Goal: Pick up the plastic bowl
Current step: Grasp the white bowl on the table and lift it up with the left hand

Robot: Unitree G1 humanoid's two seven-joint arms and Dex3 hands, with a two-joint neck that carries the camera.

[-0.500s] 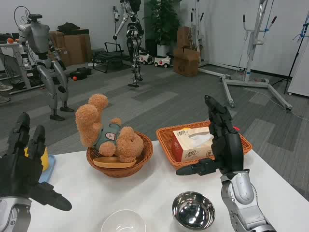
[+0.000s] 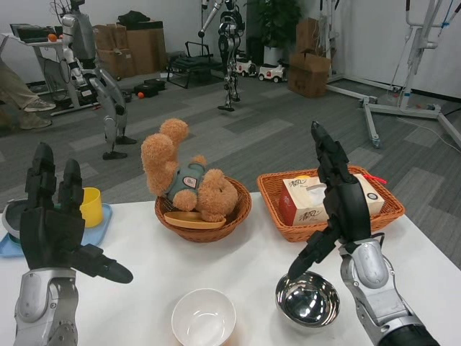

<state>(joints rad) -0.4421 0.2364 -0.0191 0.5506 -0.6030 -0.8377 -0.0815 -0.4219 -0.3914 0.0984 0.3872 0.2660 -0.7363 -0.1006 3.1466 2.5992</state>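
A white plastic bowl (image 2: 204, 318) sits on the white table (image 2: 238, 263) near the front edge, between my two arms. My left hand (image 2: 54, 223) is raised at the left, fingers spread upward and holding nothing, well to the left of the bowl. My right hand (image 2: 340, 205) is raised at the right with fingers extended and empty; its thumb points down over a shiny metal bowl (image 2: 308, 300) that stands just right of the white one.
A brown wicker basket (image 2: 205, 225) with a teddy bear (image 2: 185, 182) stands behind the bowls. An orange basket (image 2: 389, 210) holding a tissue box (image 2: 317, 198) is at the back right. A yellow cup (image 2: 91, 206) on a blue tray (image 2: 101, 225) is at the left.
The camera has tilted down and turned left, so the whole scene sits higher and further right. Both hands stay raised and empty, and the bowls have not moved on the table.
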